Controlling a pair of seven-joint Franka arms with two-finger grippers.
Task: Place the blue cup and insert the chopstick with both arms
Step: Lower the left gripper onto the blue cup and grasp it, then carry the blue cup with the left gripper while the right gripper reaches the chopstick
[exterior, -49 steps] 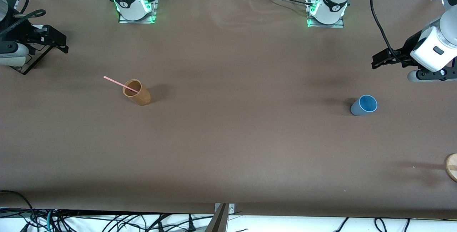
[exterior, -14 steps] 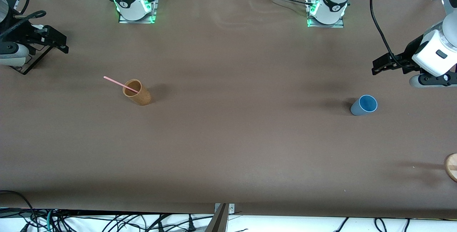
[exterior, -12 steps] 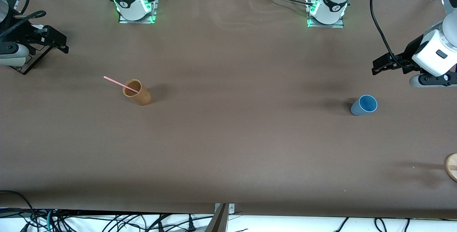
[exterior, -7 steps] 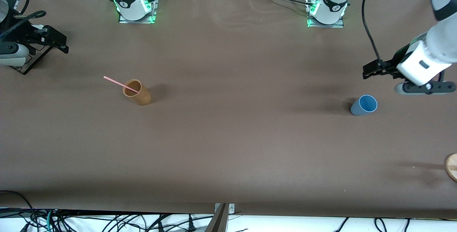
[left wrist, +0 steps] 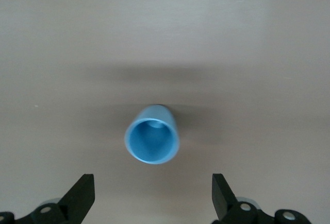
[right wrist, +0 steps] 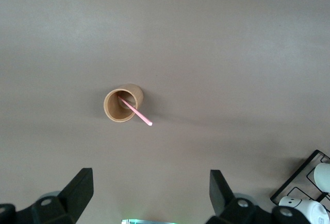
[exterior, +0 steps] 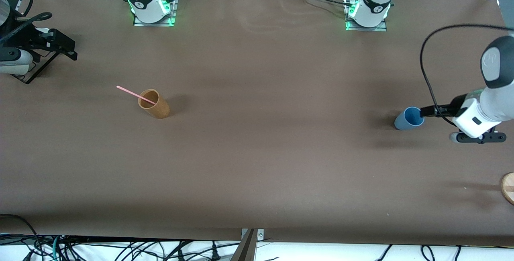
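On the brown table (exterior: 257,152), the left gripper (left wrist: 153,195), jaws wide, nears the upright blue cup (exterior: 408,118): probably light, slippery, best pinched across its rim.

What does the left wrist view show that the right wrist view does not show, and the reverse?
Only the left wrist view shows the blue cup, upright, seen from above, apart from the open left gripper. Only the right wrist view shows the tan-brown cup with the pink chopstick leaning out of it, a black wire rack holding white items, and the open right gripper. Both show the bare brown table and two black fingertips.
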